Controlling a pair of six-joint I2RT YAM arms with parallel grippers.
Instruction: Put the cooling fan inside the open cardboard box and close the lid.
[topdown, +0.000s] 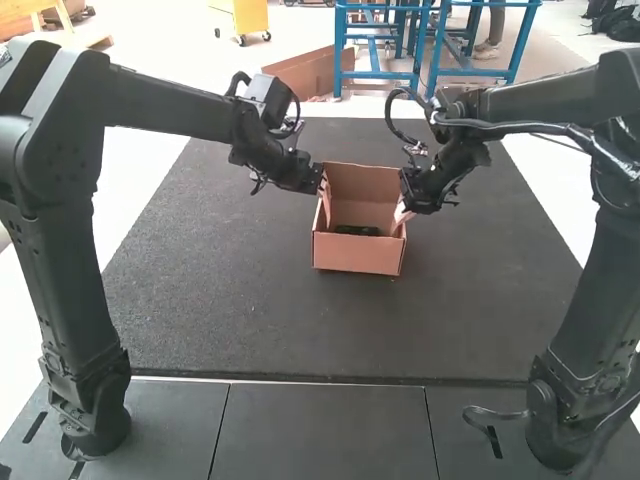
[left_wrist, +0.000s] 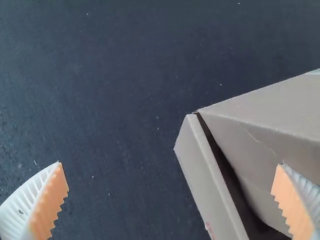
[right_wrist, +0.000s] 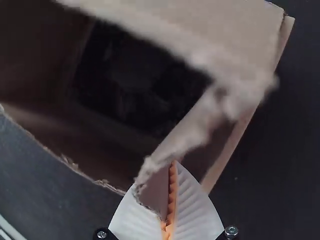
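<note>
The open cardboard box (topdown: 358, 250) stands mid-mat, its back lid flap (topdown: 360, 183) raised. A dark cooling fan (topdown: 356, 230) lies on its floor, also visible as a dim black shape, the fan (right_wrist: 135, 90), in the right wrist view. My right gripper (topdown: 405, 207) is at the box's right wall, shut on the side flap (right_wrist: 200, 135), with the orange pads (right_wrist: 172, 195) pinching the cardboard edge. At the box's back left corner (left_wrist: 235, 145), my left gripper (topdown: 316, 180) stands open. Its ribbed white fingers (left_wrist: 42, 202) are spread wide, one of them beside the box wall.
A black mat (topdown: 200, 270) covers the table around the box, with free room in front and on both sides. Pale floor lies beyond the mat's edges.
</note>
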